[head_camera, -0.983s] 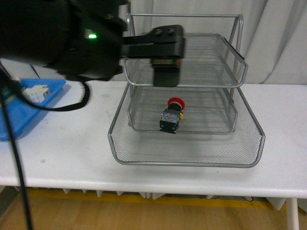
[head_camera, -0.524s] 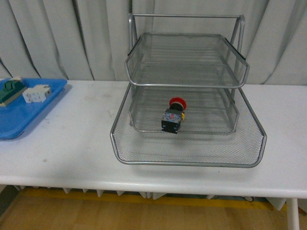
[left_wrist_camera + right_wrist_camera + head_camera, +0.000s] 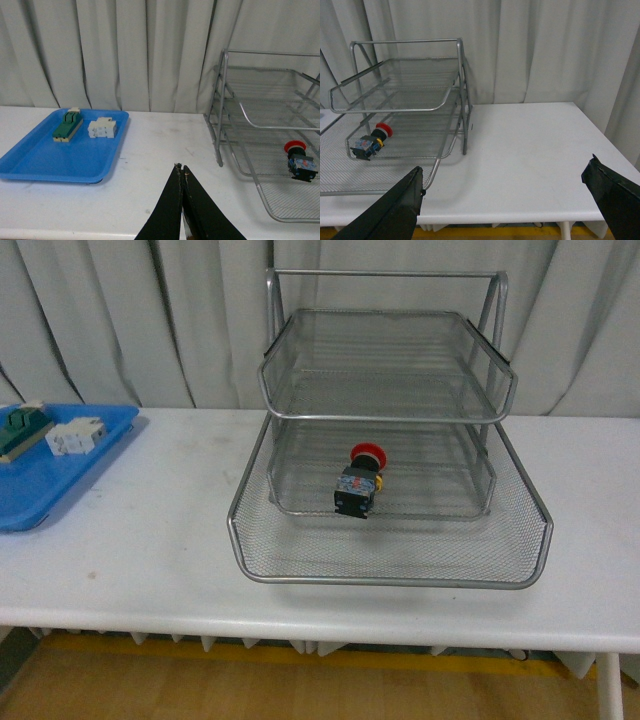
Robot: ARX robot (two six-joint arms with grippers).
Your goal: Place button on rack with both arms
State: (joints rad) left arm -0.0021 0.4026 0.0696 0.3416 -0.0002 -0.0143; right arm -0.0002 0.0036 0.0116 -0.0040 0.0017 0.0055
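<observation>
Inside rack (image 3: pixel 400 552), under top tier, button (image 3: pixel 358 483) resting; left fingers (image 3: pixel 170 210) pressed together, right fingers (image 3: pixel 395 212) spread wide, both empty.

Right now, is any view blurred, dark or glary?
Front view: even soft light, button sharp, only faint shadow by the rack. Left wrist view: clear, the left pincer a dark silhouette. Right wrist view: clear, right pincer likewise dark; no glare.

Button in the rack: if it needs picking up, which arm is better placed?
Probably right: the right gripper is open, the left gripper shut; front view shows the button in the rack slightly right of centre.
</observation>
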